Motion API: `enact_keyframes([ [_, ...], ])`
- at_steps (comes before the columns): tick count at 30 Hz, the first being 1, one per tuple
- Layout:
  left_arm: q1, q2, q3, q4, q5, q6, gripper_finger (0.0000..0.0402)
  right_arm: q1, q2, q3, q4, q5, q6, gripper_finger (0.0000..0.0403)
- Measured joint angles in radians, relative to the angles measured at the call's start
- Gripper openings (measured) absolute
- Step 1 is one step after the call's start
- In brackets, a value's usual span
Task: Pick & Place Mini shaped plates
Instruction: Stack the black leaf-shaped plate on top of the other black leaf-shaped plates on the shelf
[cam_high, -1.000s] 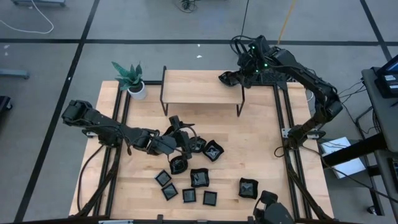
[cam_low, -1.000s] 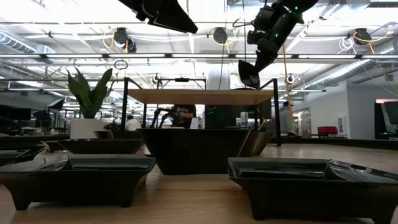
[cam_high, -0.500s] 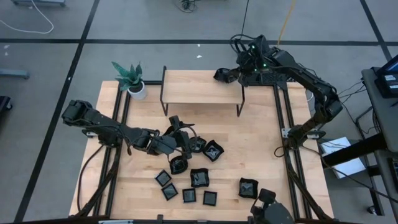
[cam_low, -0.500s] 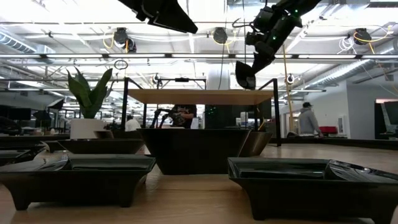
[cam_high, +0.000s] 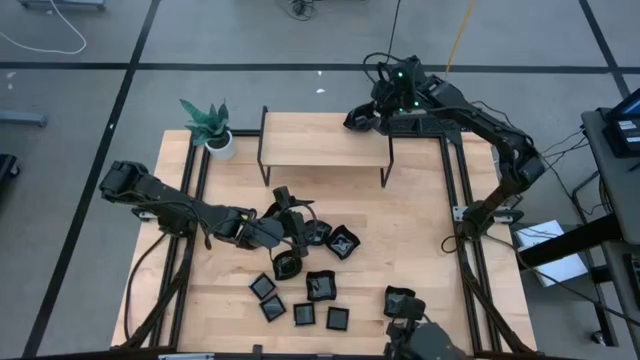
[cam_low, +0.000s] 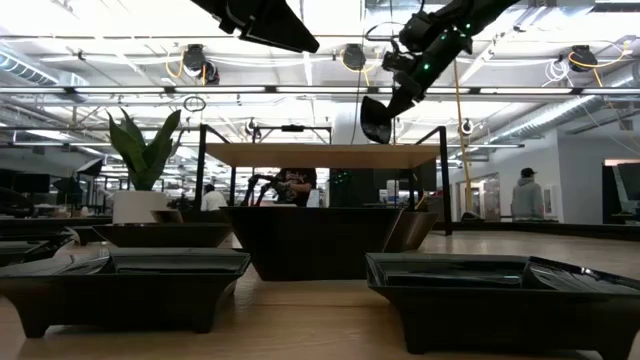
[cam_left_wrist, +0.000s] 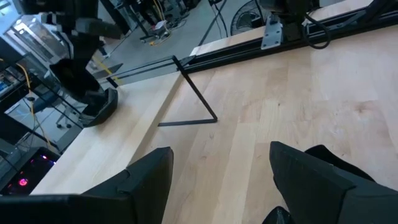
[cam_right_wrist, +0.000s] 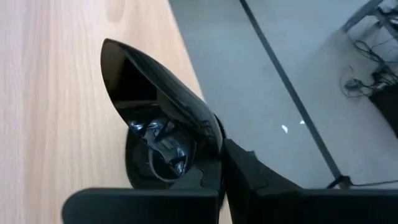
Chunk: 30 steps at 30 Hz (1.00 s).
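Note:
Several mini shaped plates (cam_high: 320, 285), small glossy black dishes, rest flat on the wooden table near its middle and near edge; two show close up in the low view (cam_low: 125, 275). My right gripper (cam_high: 362, 120) is shut on one more plate (cam_low: 375, 118), held above the right end of the raised wooden shelf (cam_high: 325, 140). My left gripper (cam_left_wrist: 217, 186) is open, high over the table beside the cluster of plates (cam_high: 300, 228), and touches nothing I can see. My right gripper pinches the plate by its rim (cam_right_wrist: 208, 140) between its two fingers (cam_right_wrist: 249, 180). The plate is lifted clear above the shelf top (cam_low: 310, 150) and tilted steeply, its hollow side turned sideways.
A potted green plant (cam_high: 210, 125) stands at the far left corner. The shelf stands on thin black legs (cam_left_wrist: 196, 93) over the far half of the table. Black rails (cam_high: 455, 200) run along both sides. Bare wood lies right of the plates.
My right gripper has carried its plate toward the table's left, a little further in over the shelf's right end, keeping its height and staying shut on it. My left arm has kept still.

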Motion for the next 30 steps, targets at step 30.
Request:
enact_keyframes([
  [30,0.000,0.000,0.000,-0.003,0.012,0.001,0.0269,0.037,-0.008,0.000,-0.095,0.019,0.078,0.0000],
])
